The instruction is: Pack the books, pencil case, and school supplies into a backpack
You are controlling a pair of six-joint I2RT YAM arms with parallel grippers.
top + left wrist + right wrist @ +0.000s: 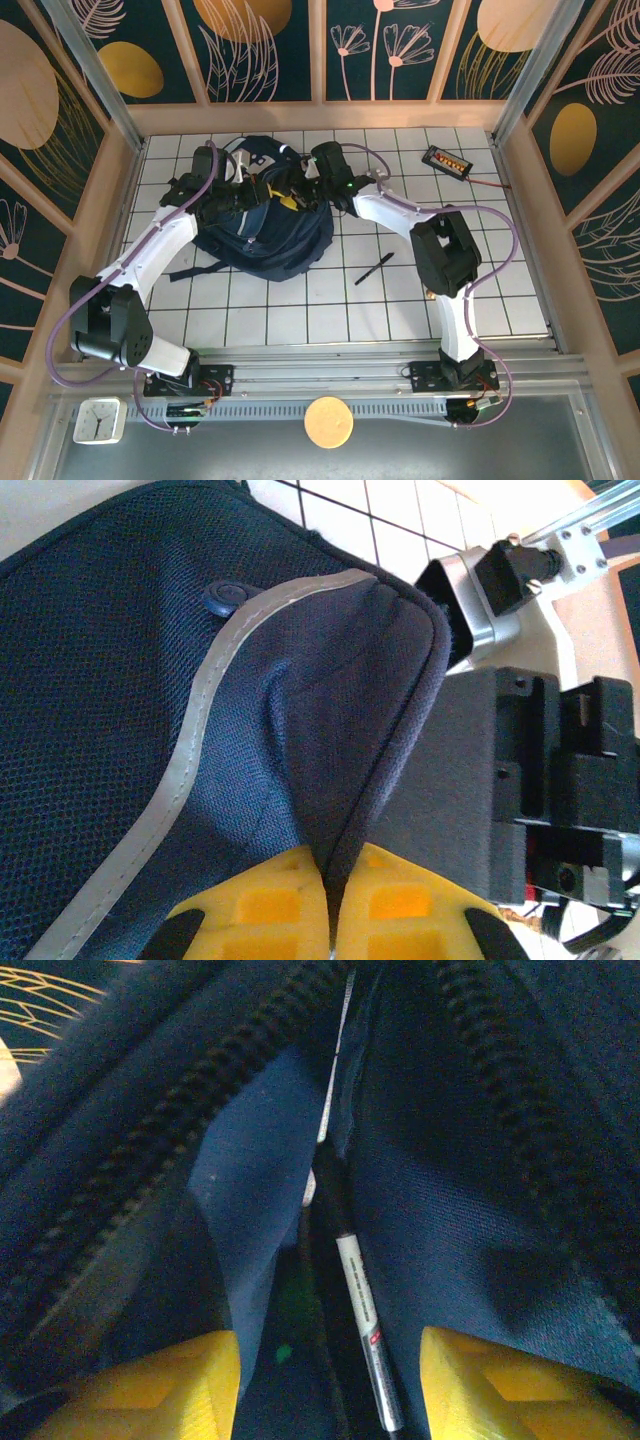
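The dark navy backpack (262, 235) lies on the tiled table, left of centre, with both grippers at its top. My left gripper (332, 885) is shut on a fold of the backpack's edge (380, 750), the yellow fingers (265, 905) pressed together on the fabric. My right gripper (330, 1385) is open and reaches into the zipped opening. A pen (362, 1310) with a white and silver barrel lies loose between its fingers (500, 1380), inside the backpack (450, 1190). Another slim black pen (374, 268) lies on the table right of the backpack. The books and pencil case are hidden.
A black tray with orange pieces (446, 160) sits at the back right with a red cable. Wooden walls ring the table. The right arm's wrist (545, 770) sits close beside the left gripper. A clock (97, 420) and a yellow disc (328, 421) lie beyond the near rail.
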